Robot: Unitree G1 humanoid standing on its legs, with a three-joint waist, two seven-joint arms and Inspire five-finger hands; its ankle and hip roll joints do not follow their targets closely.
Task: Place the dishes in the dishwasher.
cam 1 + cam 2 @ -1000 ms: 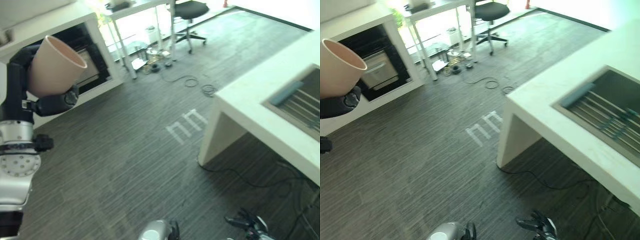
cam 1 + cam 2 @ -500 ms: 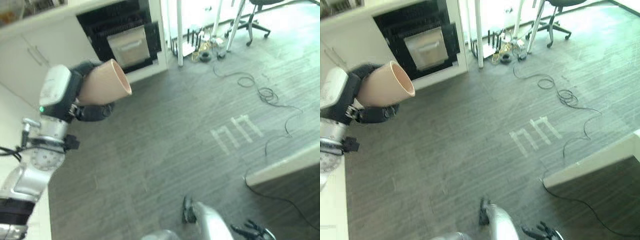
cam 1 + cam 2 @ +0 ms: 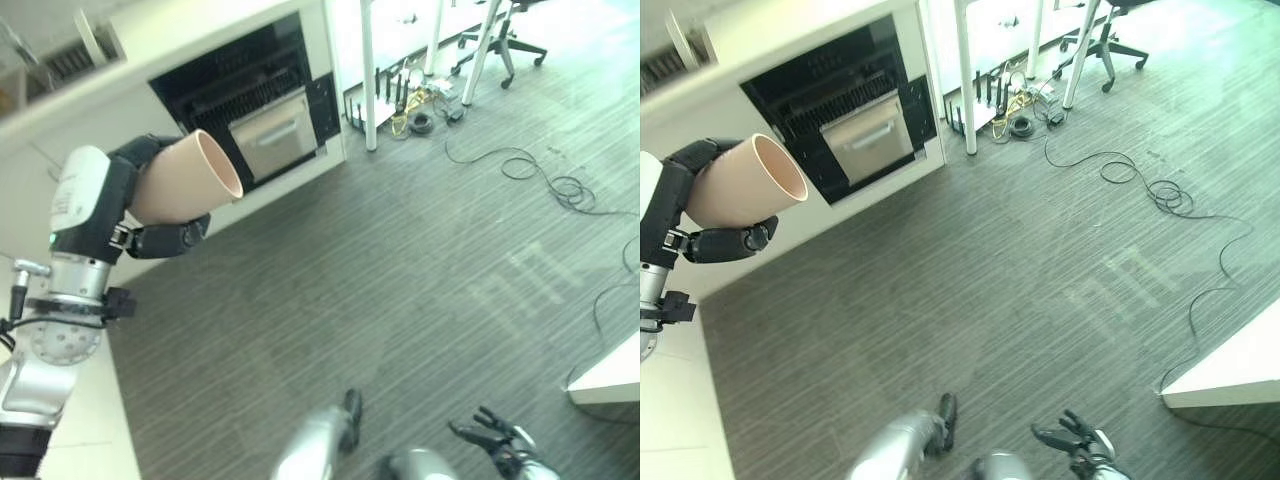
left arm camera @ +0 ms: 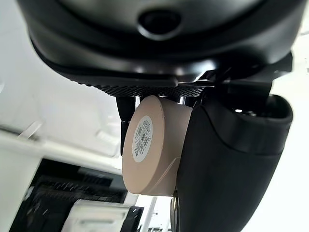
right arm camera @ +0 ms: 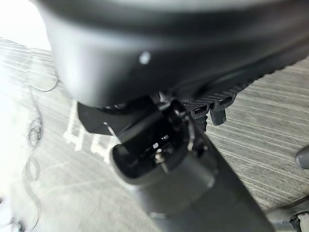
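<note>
My left hand (image 3: 150, 238) is raised at the left, shut on a beige cup (image 3: 185, 180) that lies on its side with its mouth turned toward the dishwasher. In the left wrist view the cup's side sits against my palm (image 4: 227, 164), its labelled base in open view. The dishwasher (image 3: 250, 95) stands open in the white cabinet beyond the cup, its dark racks showing and a grey front panel (image 3: 275, 132) hanging below them. My right hand (image 3: 495, 440) hangs low at the bottom right with its fingers spread and nothing in it.
A white counter (image 3: 90, 420) runs along the left edge. Right of the dishwasher are white table legs (image 3: 367, 75), an office chair (image 3: 505, 25) and loose cables (image 3: 540, 170) on the grey floor. Another counter's corner (image 3: 610, 375) juts in at the right.
The whole picture has shifted as the camera turned toward the dishwasher cabinet. The cup stays in my left hand, and my right hand still hangs low.
</note>
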